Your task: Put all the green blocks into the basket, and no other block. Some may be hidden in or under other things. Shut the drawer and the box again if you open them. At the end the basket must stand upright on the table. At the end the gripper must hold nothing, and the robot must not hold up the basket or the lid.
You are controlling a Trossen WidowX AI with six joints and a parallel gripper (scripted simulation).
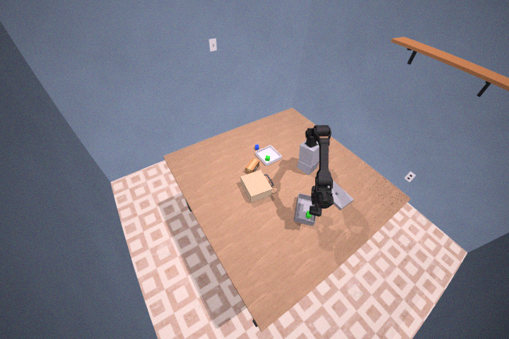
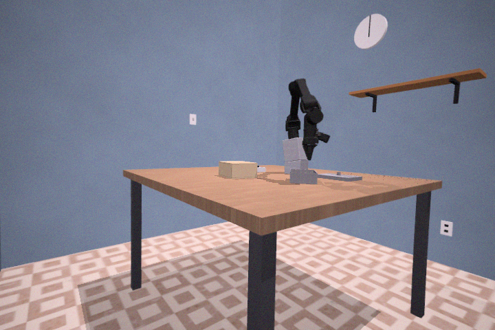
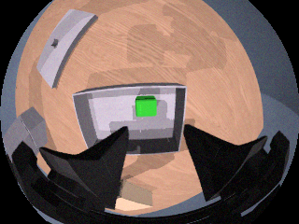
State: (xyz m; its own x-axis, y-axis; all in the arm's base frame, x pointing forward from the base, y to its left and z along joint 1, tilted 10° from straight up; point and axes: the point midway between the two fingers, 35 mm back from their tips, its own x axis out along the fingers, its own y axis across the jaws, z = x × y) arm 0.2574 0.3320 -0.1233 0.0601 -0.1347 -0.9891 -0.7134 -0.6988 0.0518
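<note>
A green block [image 1: 309, 215] [image 3: 146, 106] lies inside the open grey box [image 1: 303, 222] [image 2: 302, 177] [image 3: 180, 112]. The box's grey lid [image 1: 342, 195] [image 2: 342, 177] [image 3: 65, 47] lies on the table beside it, knob up. My gripper [image 2: 309, 157] [image 3: 156, 130] is open and empty, above the grey box; its fingertips are hidden in the top view. Another green block [image 1: 267, 158] is in the low white basket [image 1: 274, 152] [image 2: 261, 169]. A beige drawer unit [image 1: 256, 183] [image 2: 238, 170] [image 3: 135, 193] has a dark handle [image 1: 268, 180]. Its drawer looks shut, and its inside is hidden.
A blue block [image 1: 256, 147] lies just outside the white basket. An orange-brown wooden piece [image 1: 252, 164] lies between the basket and the drawer unit. The grey arm pedestal [image 1: 307, 155] [image 2: 293, 149] [image 3: 33, 128] stands behind the grey box.
</note>
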